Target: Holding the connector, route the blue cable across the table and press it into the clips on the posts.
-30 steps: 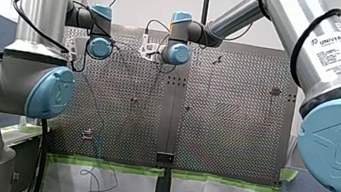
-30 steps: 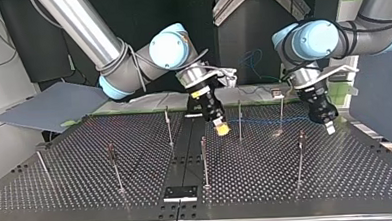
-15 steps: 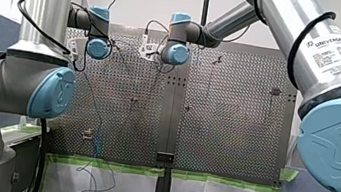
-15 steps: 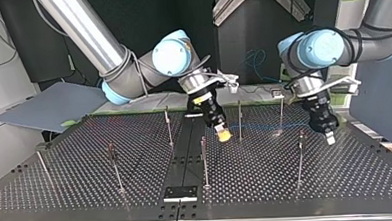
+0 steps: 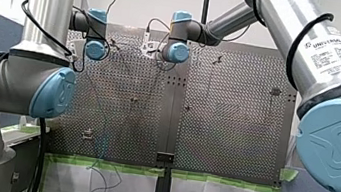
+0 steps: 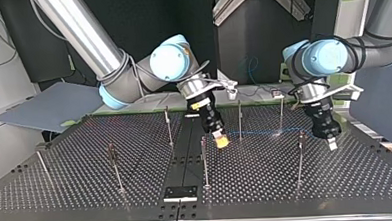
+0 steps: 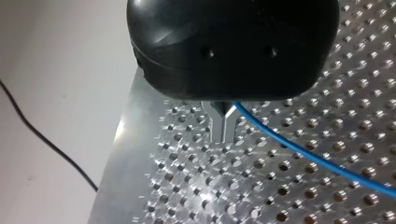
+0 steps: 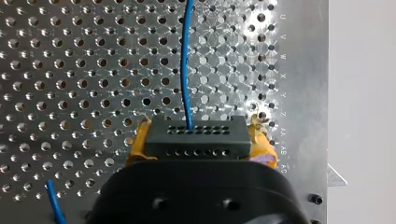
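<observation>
Both grippers have come toward the camera in the top view since a second ago. The left gripper [image 6: 331, 143] moved more and is now near the post [image 6: 300, 158] at that view's right. The right gripper [image 6: 221, 141] moved only a little and sits low over the table [image 6: 87, 185] mid-view. The cable [image 6: 265, 132] stretches between them as a thin blue line, low down, passing two further posts [image 6: 240, 119] near their feet. It's not seated in any clip that I can see. Its slack loop off the table edge in the front view has changed shape, so I'd guess cable is being drawn through.

Right gripper: yellow pads [image 8: 137, 144] closed on the two ends of the connector [image 8: 196, 136], a black block, and the hold looks firm. The cable leaves the connector's face and runs straight ahead over the holes.

Left gripper: metal fingers [image 7: 217, 123] drawn almost together, with the cable coming out at their root and trailing off to one side. Looks like a pinch, maybe loose enough to slide, but I can't be sure.

Handling, my guess: the cable is light, thin and limp, straight only under tension, and it'd kink if yanked. The connector is small and rigid, so it's the place for the main hold, by its ends. A second hold belongs on the cable close to whichever post comes next, to press it in.
</observation>
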### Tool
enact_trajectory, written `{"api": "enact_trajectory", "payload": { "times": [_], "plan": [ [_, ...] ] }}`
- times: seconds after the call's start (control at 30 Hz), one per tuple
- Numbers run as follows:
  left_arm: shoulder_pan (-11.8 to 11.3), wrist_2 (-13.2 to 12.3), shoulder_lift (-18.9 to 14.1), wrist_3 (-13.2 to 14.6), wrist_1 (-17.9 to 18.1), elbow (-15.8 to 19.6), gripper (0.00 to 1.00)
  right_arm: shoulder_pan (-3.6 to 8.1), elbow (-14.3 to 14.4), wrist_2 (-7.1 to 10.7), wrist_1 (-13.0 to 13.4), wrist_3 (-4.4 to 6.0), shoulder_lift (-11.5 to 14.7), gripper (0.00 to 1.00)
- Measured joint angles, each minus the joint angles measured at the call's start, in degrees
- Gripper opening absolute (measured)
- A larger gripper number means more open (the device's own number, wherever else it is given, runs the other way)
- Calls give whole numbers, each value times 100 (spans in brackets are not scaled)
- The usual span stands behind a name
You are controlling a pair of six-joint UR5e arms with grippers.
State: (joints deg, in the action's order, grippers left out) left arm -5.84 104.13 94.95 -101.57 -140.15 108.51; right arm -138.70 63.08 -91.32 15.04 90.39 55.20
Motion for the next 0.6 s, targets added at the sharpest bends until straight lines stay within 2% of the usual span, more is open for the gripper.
{"api": "enact_trajectory", "payload": {
  "times": [0.4, 0.6],
  "plan": [
    [-144, -264, 174, -143, 233, -158, 0, 51, -229, -1, -32, 0, -18, 0],
    [-186, -440, 402, -189, 281, -262, 0, 76, -426, -23, -118, 1, -25, 0]
  ]
}}
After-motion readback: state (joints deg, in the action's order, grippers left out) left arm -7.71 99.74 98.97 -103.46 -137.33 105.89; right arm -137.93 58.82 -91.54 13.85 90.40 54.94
